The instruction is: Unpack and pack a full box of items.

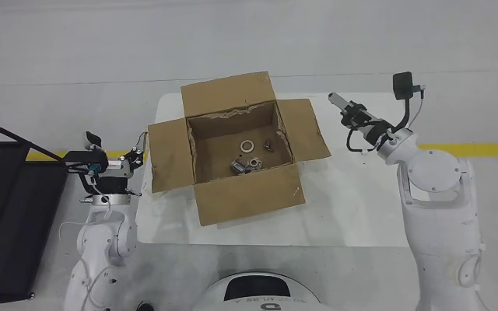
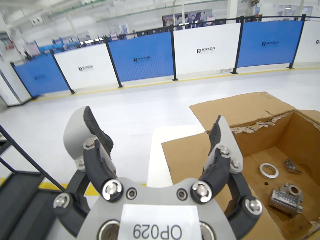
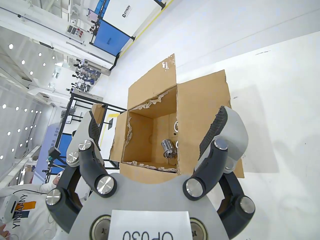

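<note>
Left claw (image 2: 153, 114): my fingers stand wide apart with nothing between them. I hold it at the left edge of the table (image 1: 350, 202), near the left flap and pointing to the far side, past the box.
Right claw (image 3: 157, 112): this one is spread wide too, and empty. It hangs over the table's far right corner, apart from the right flap and turned toward the box.
Box (image 1: 229, 95): brown cardboard, standing upright in the middle of the table between my two arms. All four flaps are folded outward. Ragged torn paper runs along the inner rim on the far and left sides.
Ring (image 1: 247, 145): a pale metal ring lying flat on the box floor, about midway across.
Bracket (image 1: 269, 143): a small grey metal piece on the box floor just beside the ring, on the side toward my right arm. I cannot tell whether the two touch.
Housing (image 1: 245, 164): a silvery cylindrical part with a round bore, lying on its side on the box floor. It is nearer to me than the ring and close to the near wall.
Speck (image 2: 266, 183): a tiny dark bit on the box floor between the ring and the housing, too small for me to identify.
Table: a white top, bare around the box.
Rack (image 1: 23, 202): a black frame on the floor beyond my left arm, well apart from the table.
</note>
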Robot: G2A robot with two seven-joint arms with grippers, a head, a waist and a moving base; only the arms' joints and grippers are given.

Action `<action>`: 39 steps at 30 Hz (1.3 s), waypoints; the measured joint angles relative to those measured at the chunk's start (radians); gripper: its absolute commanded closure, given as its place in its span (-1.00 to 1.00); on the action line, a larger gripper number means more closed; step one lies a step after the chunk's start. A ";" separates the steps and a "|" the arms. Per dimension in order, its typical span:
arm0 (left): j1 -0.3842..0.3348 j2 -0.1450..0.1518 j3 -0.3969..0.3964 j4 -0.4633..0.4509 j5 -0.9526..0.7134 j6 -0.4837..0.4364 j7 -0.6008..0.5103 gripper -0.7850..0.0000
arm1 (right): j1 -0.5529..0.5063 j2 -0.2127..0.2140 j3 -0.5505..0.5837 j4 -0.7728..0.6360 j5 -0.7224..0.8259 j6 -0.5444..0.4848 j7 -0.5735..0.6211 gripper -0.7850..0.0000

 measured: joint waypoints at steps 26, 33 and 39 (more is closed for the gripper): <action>-0.154 0.006 0.109 0.333 0.345 0.044 -0.025 -1.00 | 0.000 0.000 0.000 0.000 0.000 0.000 0.000 -1.00; -0.199 0.012 0.123 0.227 0.456 0.025 -0.059 -1.00 | 0.000 0.000 0.000 0.000 0.000 0.000 0.000 -1.00; -0.260 0.010 0.202 0.227 0.570 0.011 -0.094 -1.00 | 0.000 0.000 0.000 0.000 0.000 0.000 0.000 -1.00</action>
